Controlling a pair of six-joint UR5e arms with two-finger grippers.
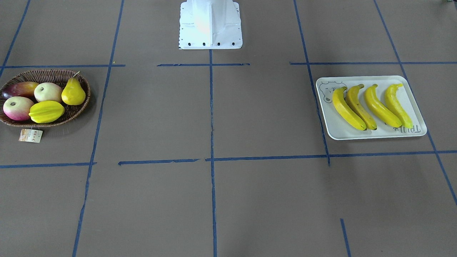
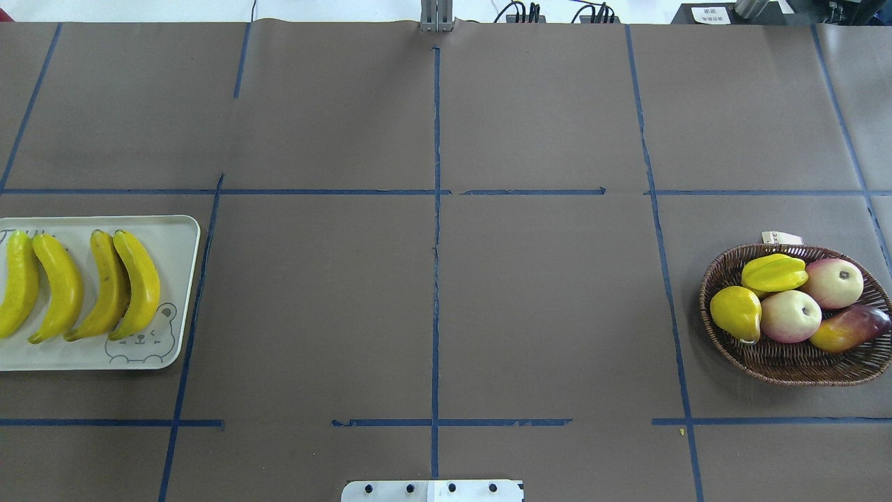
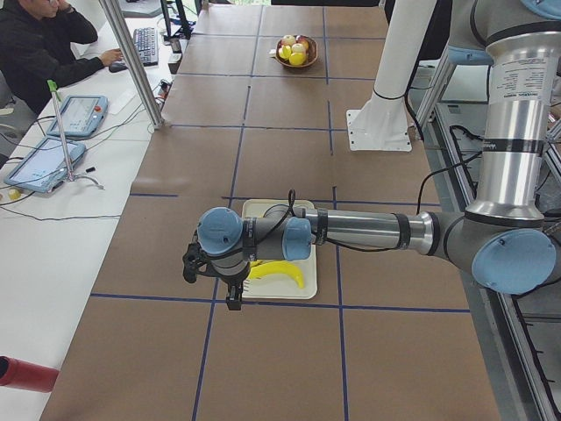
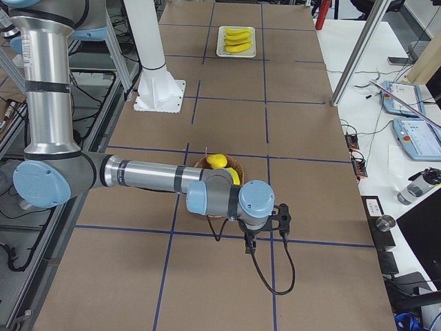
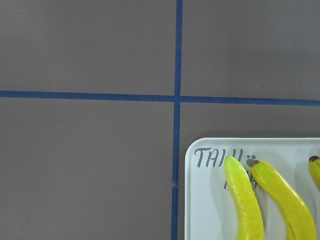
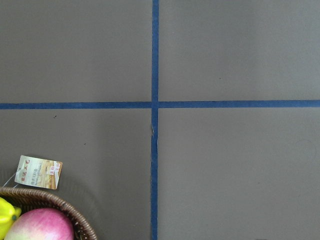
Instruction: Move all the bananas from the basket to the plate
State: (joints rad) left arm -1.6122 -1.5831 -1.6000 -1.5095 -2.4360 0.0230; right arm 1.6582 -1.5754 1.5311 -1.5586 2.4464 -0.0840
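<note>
Several yellow bananas (image 1: 371,107) lie side by side on the off-white bear plate (image 1: 335,132); they also show in the overhead view (image 2: 77,286) and the left wrist view (image 5: 245,200). The brown wicker basket (image 1: 46,73) holds no banana. My left gripper (image 3: 210,281) hangs above the plate's outer edge (image 3: 263,207). My right gripper (image 4: 265,231) hangs just beyond the basket (image 4: 236,165). Both grippers show only in the side views, so I cannot tell whether they are open or shut.
The basket holds a yellow pear (image 2: 736,312), a starfruit (image 2: 773,273), two apples (image 2: 789,315) and a mango (image 2: 847,328); its paper tag (image 1: 30,135) lies beside it. The white robot base (image 1: 210,25) stands mid-table. An operator (image 3: 39,48) sits by tablets on the side desk.
</note>
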